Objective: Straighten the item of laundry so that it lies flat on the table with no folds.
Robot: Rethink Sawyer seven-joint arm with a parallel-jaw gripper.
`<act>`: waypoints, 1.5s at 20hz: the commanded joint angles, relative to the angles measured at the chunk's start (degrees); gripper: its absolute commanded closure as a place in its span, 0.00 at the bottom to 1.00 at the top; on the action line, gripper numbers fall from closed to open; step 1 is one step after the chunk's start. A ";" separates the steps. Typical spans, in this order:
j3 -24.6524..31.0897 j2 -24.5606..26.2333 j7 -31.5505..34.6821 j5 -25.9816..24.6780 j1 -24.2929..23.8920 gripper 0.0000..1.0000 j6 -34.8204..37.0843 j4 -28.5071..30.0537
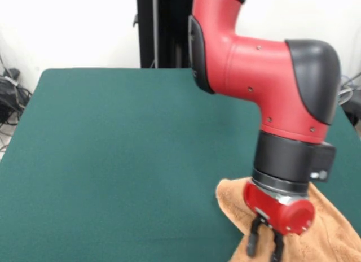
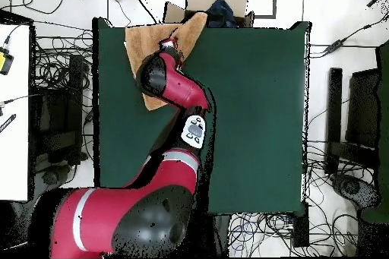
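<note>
- Lying rumpled at a corner of the green surface [image 1: 113, 149], the orange-tan towel [image 1: 321, 234] reaches that edge.
- Overhead, one towel corner pokes past the surface's rim.
- The pincer [image 1: 264, 242] points down onto the cloth, its black fingers [image 1: 253, 238] set narrowly apart; whether they pinch fabric cannot be told.
- The red arm [image 2: 178, 89] covers part of the towel.

— What colour is the towel [image 1: 333, 231]?

— A light orange-tan, plain, with a fuzzy terry look.

— And the table [image 1: 113, 160] under it?

— Dark green all over, with no pattern.

— The arm [image 1: 254, 64]?

— Bright red with black joints; its base in the overhead view carries a pale stripe. The gripper [image 1: 265, 245] has black fingers under a red mount.
</note>
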 commanded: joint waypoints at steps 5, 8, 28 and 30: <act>6.92 3.90 8.33 4.50 0.55 0.00 3.77 -4.17; 9.35 0.84 5.83 -0.11 -1.68 0.00 4.05 -0.05; -5.09 -24.09 5.34 -7.50 4.92 0.00 31.23 20.98; -4.60 -24.29 4.98 -7.54 4.43 0.00 31.51 20.91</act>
